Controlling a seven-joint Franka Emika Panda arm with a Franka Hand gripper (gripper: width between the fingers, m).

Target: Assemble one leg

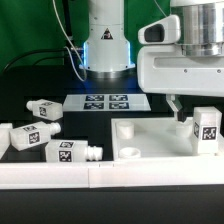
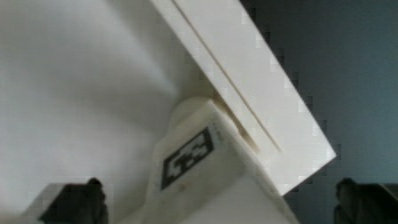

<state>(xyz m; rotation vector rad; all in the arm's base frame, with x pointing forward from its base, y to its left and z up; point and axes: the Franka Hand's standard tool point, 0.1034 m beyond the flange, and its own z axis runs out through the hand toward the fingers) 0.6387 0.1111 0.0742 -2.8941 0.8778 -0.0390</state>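
Note:
One leg (image 1: 205, 130), a white block with a black-and-white tag, stands upright at the corner of the large white tray-like top (image 1: 150, 135) on the exterior view's right. My gripper (image 1: 180, 106) hovers just above and beside it. In the wrist view the leg (image 2: 214, 150) lies between my fingers (image 2: 77, 200), against the top's edge (image 2: 249, 70). The gripper (image 2: 222, 203) is open, with the fingers wide apart and clear of the leg. Whether the peg sits in a corner hole is hidden.
Four more legs lie on the black table at the exterior view's left: one (image 1: 45, 108), another (image 1: 25, 135), a third (image 1: 68, 152), a fourth. The marker board (image 1: 105, 101) lies behind. A round corner hole (image 1: 128, 153) shows in the top. A white rail (image 1: 110, 180) runs along the front.

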